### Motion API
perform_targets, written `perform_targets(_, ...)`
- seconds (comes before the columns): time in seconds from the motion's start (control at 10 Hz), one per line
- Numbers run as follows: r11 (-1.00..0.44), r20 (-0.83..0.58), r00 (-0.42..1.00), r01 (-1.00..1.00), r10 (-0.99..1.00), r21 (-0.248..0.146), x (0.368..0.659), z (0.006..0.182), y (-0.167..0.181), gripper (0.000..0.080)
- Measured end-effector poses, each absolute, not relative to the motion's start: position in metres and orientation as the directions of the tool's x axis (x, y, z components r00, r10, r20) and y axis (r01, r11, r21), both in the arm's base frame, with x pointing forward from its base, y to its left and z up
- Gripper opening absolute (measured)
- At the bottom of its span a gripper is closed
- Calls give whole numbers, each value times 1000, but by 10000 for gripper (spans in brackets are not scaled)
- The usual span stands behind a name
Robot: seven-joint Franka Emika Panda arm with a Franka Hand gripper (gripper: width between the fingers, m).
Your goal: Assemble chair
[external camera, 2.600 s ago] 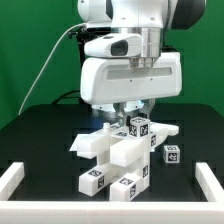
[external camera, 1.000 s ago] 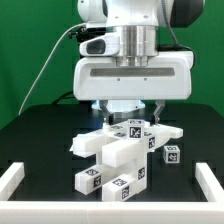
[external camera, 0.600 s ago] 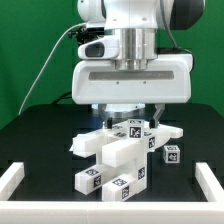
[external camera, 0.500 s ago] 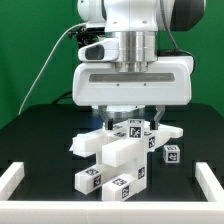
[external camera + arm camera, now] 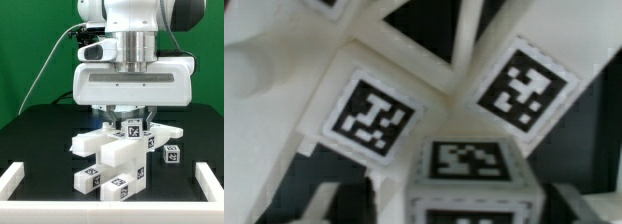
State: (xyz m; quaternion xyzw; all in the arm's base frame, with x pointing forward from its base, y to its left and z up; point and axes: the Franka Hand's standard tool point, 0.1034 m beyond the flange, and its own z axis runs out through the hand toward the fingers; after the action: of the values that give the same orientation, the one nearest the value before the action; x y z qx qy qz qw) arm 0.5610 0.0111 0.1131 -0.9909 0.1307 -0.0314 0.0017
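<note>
Pincer hangs low over the middle of the bench, its two fingers about half open and pointing straight down, one on each side of the topmost tagged block. One finger stands clear of that block with a gap showing on the wrist view's left side only, so the pincer is open and grips nothing. The chair lies directly beneath it as a cluster of white blocky pieces in the centre of the black bench. Long bars slant across one another, and square black-and-white tags face the camera on the lower ends towards the near edge. A small tagged cube sits by itself on the bench, just beside the cluster on the exterior view's right and not touching it. A low white border rail runs along the near corners of the bench. In the wrist view the chair fills nearly the whole picture from very close. Three of its tags show sharply on white faces, with dark bench in the gaps between the bars.
</note>
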Motion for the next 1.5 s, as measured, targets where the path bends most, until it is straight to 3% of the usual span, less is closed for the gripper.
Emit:
perform_targets(0.1, -955, 61, 953, -296, -297, -15, 561, 113, 11, 283)
perform_targets(0.3, -888, 64, 885, -460, -461, -30, 562, 113, 13, 283)
perform_targets(0.7, -534, 25, 535, -840, -845, -95, 567, 113, 11, 284)
perform_targets(1.0, -479, 12, 480, -872, -877, -102, 567, 113, 11, 284)
perform_targets(1.1, -499, 14, 501, -860, -866, -101, 567, 113, 11, 446)
perform_targets(1.2, -562, 26, 562, -822, -827, -93, 568, 113, 12, 446)
perform_targets(1.3, -694, 42, 693, -716, -719, -77, 569, 115, 14, 605)
perform_targets(1.5, -871, 42, 871, -488, -490, -57, 572, 119, 12, 639)
